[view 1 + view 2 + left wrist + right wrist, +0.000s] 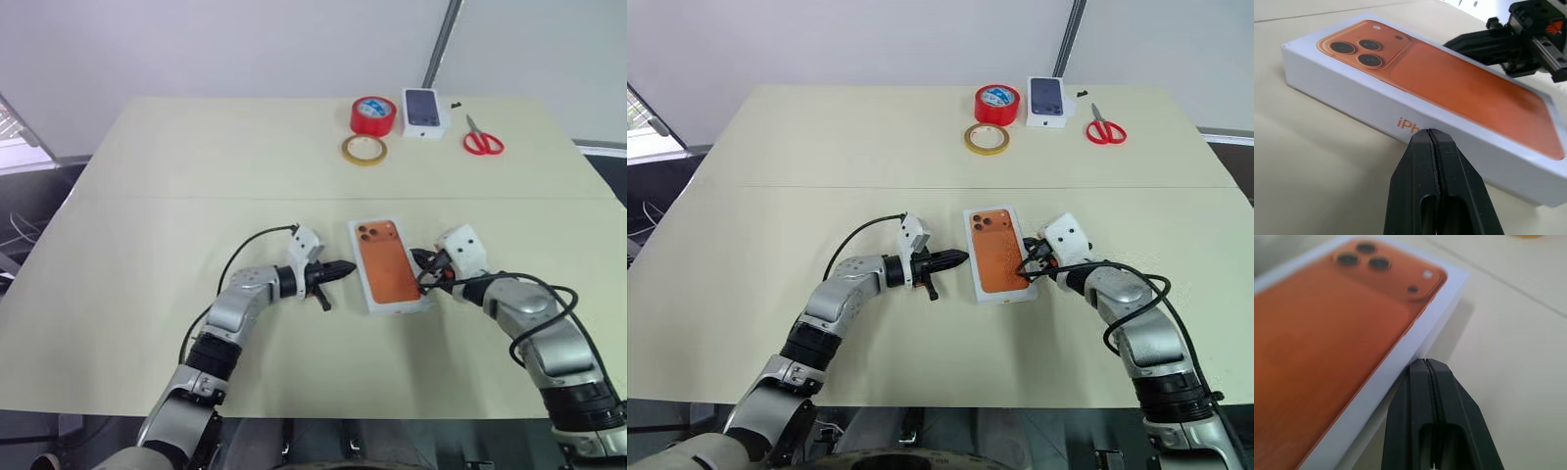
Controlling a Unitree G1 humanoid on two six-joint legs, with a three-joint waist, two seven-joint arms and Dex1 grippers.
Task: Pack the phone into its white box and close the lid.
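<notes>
- Where the head views look down on the beige table (196, 176), a closed white box (390, 264) lies flat near the front middle, its lid (1449, 83) on and carrying an orange phone picture with three dark lenses at the far corner.
- Left gripper (345, 268) level and pointing at the box's left long side, jaws pressed together, nothing between them.
- Right gripper (423, 281) at the box's right long side, jaws likewise together and empty.
- From the left wrist: closed black fingers (1437, 191) with their tip at the white side wall, right by orange lettering; possibly touching, though contact hard to judge from this angle. Beyond the box, the right gripper behind the far edge of the lid.
- From the right wrist: closed tip (1425, 363) right against the box's white edge, near the lens end.
- From above: red tape roll (373, 116), yellow tape ring (363, 150), small white box with a dark phone picture (424, 112) and red-handled scissors (482, 138), all well apart at the far edge.
- Actual phone hidden, if inside at all.
</notes>
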